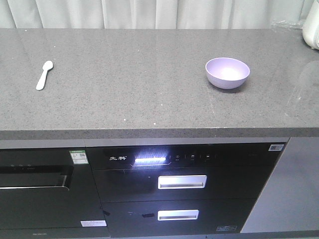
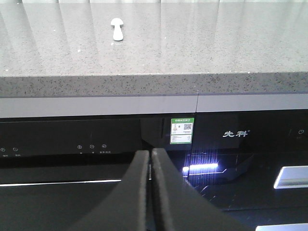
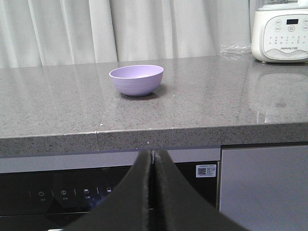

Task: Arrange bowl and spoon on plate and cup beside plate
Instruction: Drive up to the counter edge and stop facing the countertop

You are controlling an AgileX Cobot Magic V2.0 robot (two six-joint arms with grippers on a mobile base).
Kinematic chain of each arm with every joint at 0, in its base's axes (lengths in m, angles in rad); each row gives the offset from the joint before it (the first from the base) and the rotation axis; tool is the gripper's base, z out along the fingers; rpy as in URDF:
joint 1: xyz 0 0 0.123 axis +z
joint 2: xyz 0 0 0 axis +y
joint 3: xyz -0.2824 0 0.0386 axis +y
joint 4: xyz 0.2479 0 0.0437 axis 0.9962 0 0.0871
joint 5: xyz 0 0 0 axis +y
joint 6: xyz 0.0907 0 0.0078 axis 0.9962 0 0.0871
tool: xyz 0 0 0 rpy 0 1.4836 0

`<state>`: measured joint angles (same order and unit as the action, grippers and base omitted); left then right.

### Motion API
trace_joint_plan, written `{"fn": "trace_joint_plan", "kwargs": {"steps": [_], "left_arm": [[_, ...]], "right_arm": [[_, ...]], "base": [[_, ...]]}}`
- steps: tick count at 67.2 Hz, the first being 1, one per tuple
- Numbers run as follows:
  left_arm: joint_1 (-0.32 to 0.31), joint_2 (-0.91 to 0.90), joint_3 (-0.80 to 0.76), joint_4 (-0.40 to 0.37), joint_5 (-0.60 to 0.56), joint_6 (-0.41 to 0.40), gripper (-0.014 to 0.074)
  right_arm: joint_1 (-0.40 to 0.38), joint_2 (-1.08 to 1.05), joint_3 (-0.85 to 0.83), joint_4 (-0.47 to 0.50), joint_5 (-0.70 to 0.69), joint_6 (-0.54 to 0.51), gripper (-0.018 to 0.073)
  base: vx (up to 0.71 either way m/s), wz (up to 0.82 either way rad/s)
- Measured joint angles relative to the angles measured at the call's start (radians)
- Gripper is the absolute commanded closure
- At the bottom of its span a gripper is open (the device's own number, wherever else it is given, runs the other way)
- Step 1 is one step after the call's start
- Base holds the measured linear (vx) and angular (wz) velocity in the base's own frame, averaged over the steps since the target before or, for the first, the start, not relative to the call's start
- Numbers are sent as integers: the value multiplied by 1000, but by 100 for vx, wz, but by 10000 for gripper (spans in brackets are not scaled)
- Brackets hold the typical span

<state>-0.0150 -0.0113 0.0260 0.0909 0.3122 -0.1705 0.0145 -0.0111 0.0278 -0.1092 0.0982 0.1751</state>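
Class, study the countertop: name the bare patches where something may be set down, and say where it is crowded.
The widest bare stretch of countertop lies between the spoon and the bowl. A bare strip runs along the front edge. Tightest is the right end, between bowl and white appliance.

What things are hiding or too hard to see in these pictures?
Plate and cup: in no view, perhaps beyond the frame edges.
White appliance: cut off by the right edge in the front view, by the top edge in the right wrist view.
Green sticker: left wrist view, print too small to read.
Arms: outside the front view; only left gripper and right gripper show, shut.
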Motion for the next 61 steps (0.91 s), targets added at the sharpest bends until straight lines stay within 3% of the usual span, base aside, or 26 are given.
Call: {"fn": "trace_joint_plan", "kwargs": {"steps": [61], "left_arm": [[0,0,0,0,0,0,603]], "right_arm": [[0,0,0,0,0,0,562]], "base": [[7,-1]]}}
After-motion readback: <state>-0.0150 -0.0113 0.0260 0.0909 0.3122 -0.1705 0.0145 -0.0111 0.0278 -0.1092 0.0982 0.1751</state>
